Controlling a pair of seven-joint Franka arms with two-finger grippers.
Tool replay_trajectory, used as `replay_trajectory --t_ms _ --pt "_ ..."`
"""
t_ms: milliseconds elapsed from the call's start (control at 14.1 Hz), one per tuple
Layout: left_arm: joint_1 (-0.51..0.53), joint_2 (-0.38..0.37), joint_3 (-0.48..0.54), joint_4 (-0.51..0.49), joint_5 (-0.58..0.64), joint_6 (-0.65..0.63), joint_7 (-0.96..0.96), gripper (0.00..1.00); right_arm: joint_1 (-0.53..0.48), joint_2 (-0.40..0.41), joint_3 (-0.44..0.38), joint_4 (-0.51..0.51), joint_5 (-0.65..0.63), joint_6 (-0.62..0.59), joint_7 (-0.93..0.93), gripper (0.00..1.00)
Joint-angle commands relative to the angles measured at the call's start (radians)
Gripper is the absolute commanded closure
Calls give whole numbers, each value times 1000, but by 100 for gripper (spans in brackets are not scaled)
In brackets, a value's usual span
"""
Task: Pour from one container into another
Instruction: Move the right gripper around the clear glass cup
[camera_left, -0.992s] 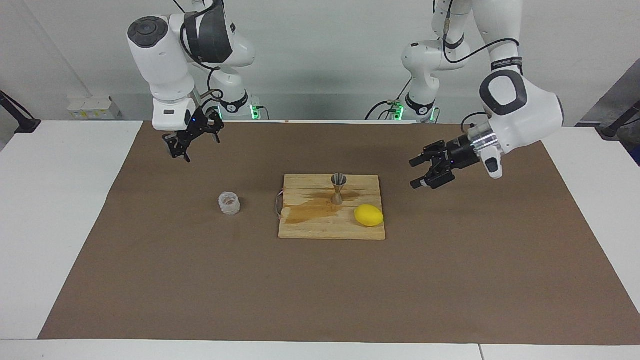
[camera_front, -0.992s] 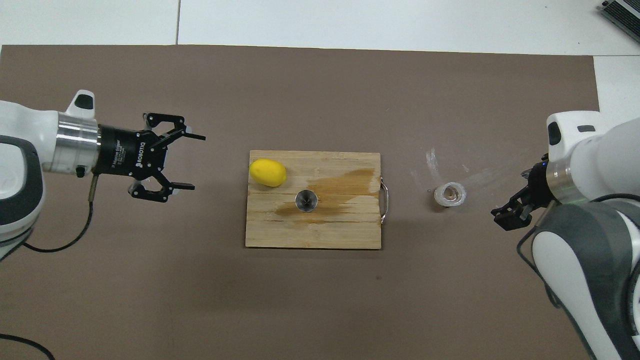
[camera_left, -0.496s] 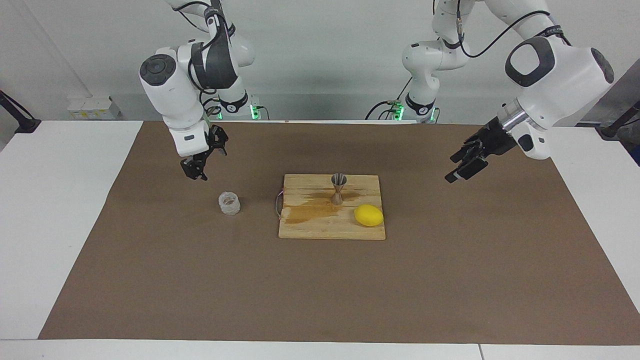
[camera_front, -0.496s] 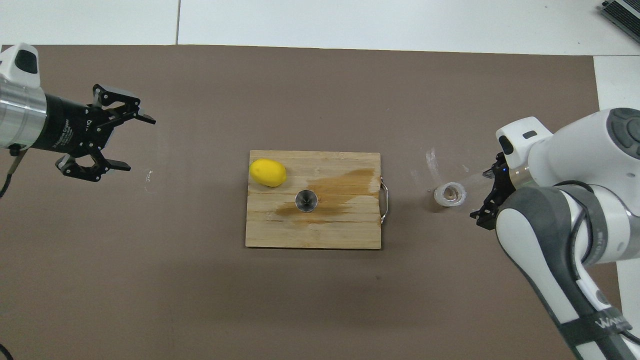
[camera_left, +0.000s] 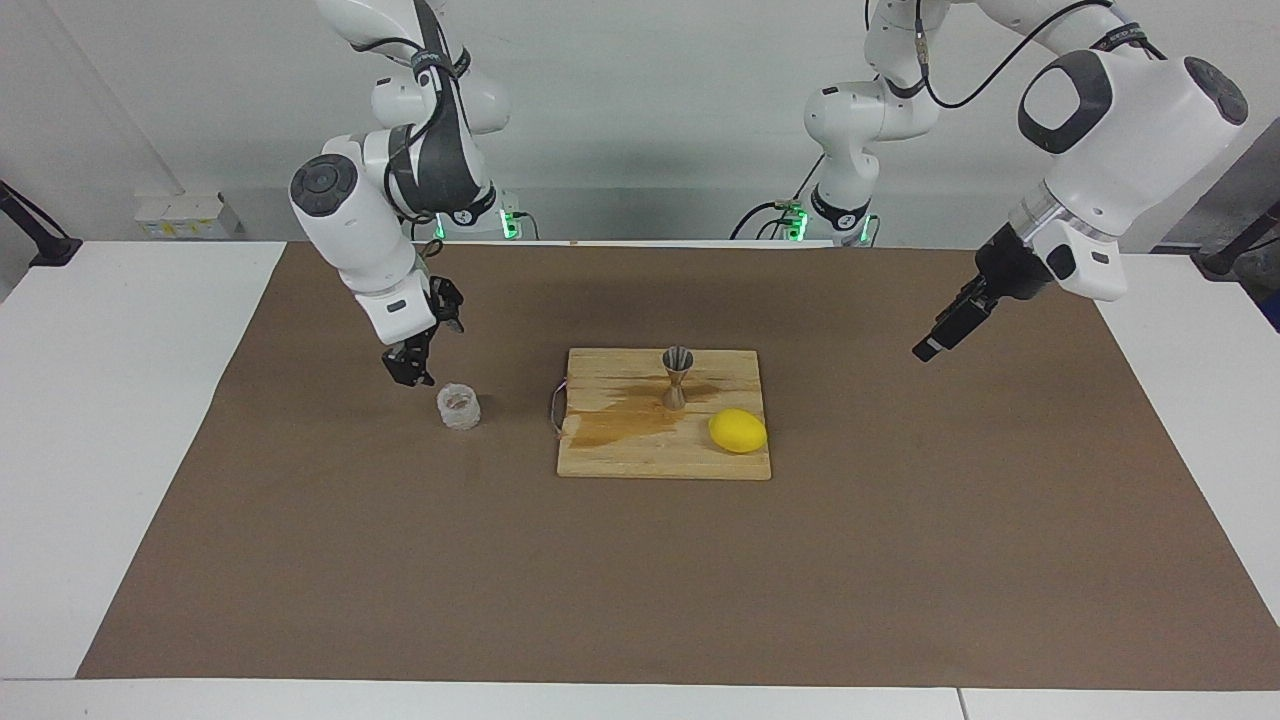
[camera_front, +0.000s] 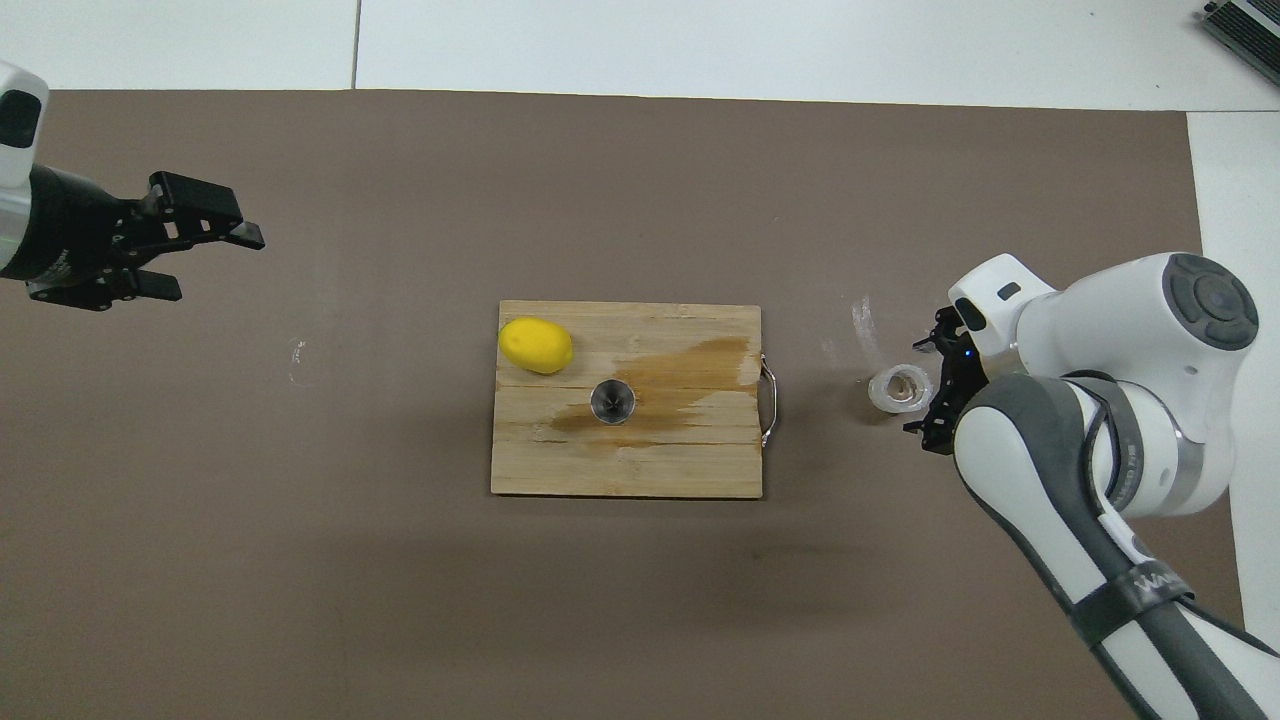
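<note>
Cup: small squat clear glass cup with a bumpy wall (camera_left: 459, 407) (camera_front: 900, 389), upright on the brown mat toward the right arm's end, apart from the board.
Jigger: slim silver hourglass-shaped metal jigger (camera_left: 677, 377) (camera_front: 612, 400), upright on the rectangular wooden cutting board (camera_left: 620, 455) (camera_front: 620, 470), beside a dark wet stain.
Lemon: yellow lemon (camera_left: 738, 430) (camera_front: 536, 344) on the board, just beside the jigger, farther from the robots.
Right gripper: right gripper (camera_left: 409, 371) (camera_front: 935, 415), fingers spread, low and just beside the cup, not touching it.
Left gripper: left gripper (camera_left: 929, 347) (camera_front: 215, 260), fingers spread, empty, raised over the mat at the left arm's end, well apart from the board.
</note>
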Motion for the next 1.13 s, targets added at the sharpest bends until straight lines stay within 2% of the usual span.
replay_trajectory --t_ms 0,213,567,779,921,1063 --pt "7 12 -6 62 102 -30 210 0 -35 22 5 -34 86 61 -164 0" --pt "-18 -9 -16 65 232 -67 287 0 -66 32 5 -62 119 79 -238 0" --pt "-50 -57 -18 54 252 -194 378 0 -97 42 4 -122 277 131 -380 0" --pt "-65 -86 -18 41 263 -234 340 0 -115 68 5 -123 321 139 -443 0" --pt "-59 -115 -19 9 291 -175 329 0 -111 98 4 -123 411 165 -507 0" --pt "-65 -150 -21 -89 277 -62 312 0 -120 110 4 -123 444 168 -561 0"
